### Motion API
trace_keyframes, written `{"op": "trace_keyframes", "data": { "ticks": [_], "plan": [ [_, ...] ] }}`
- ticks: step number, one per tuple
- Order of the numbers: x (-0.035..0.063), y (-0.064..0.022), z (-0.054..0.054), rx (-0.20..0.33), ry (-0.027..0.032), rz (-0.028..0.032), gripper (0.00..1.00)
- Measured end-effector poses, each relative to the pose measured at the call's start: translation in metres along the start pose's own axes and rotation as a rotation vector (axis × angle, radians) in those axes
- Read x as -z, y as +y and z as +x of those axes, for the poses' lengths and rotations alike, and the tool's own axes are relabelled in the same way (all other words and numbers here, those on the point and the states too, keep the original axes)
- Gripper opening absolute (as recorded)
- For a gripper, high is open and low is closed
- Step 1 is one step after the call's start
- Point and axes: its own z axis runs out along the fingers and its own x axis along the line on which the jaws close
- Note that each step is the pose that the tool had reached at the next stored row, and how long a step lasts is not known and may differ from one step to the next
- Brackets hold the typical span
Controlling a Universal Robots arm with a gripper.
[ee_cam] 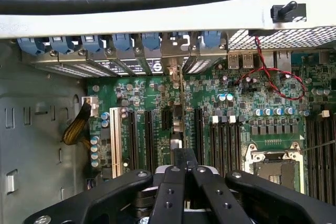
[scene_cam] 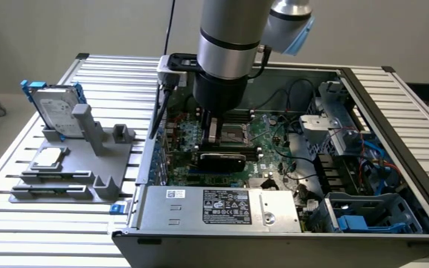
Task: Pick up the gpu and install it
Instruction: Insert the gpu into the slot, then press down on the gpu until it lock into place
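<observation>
Gripper [ee_cam: 185,167] is closed, pinched on the top edge of the gpu [ee_cam: 177,121]. In the wrist view the card reads edge-on, a thin line running from the fingertips toward the rear bracket bays [ee_cam: 157,65].

In the exterior view the gripper [scene_cam: 212,134] is down inside the case [scene_cam: 367,97]. The gpu [scene_cam: 222,162] is just under it, standing upright over the motherboard [scene_cam: 274,142] with its black cooler face toward the power supply [scene_cam: 222,207]. Can't tell whether its bottom edge is seated in a slot [ee_cam: 148,135] or just resting above one.

Outside the case, the hard drive [scene_cam: 54,111] and the small chip [scene_cam: 48,158] sit on the grey holder [scene_cam: 106,187], well apart from the work.

Risks, as judged from here:
1. The grip is on a thin edge only, so the card could pivot or slip under any side load.
2. If the card isn't square to the slot, a downward push lands the contacts on the slot wall. That means a bent board or a half-seated card.
3. The metal end bracket could catch on the bay covers and hold 1 end high.
4. The red wires [ee_cam: 268,77] are near but apart, so snag risk is low.
</observation>
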Motion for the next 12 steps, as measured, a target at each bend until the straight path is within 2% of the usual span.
{"op": "trace_keyframes", "data": {
  "ticks": [12],
  "plan": [
    [0.0, 0.0, 0.0, 0.0, 0.0, 0.0, 0.11]
  ]
}}
